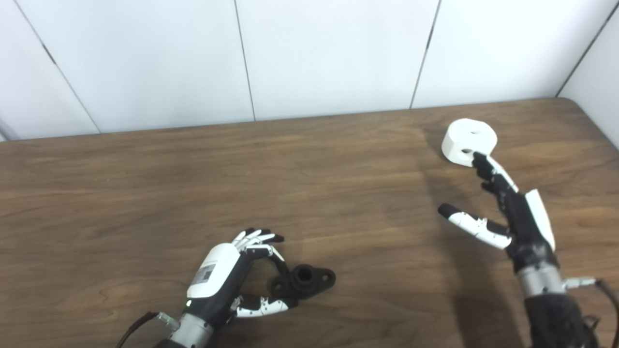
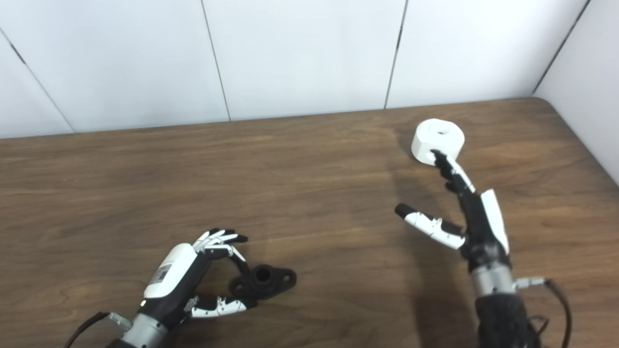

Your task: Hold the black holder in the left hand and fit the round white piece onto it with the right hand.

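Left hand [image 1: 227, 278] low on the wooden table [image 1: 145, 193], about 7 o'clock, palm turned right. Its fingers [image 1: 258, 239] curl over and the thumb [image 1: 263, 305] reaches out below, cupping the left end of the black holder [image 1: 303, 281]; thumb tip touches the holder's near edge, fingertips hang just above it, can't tell if they press on it. Holder lies flat on the table near 6 o'clock, centre boss with a hole facing up, a mounting ear out to the right. Right hand [image 1: 512, 217] at 3 o'clock, fingers stretched toward 11 o'clock and bunched together, thumb [image 1: 471, 223] splayed left, holding nothing. Fingertips hover short of the round white piece [image 1: 469, 140], which sits on the table at 2 o'clock, hole on top.
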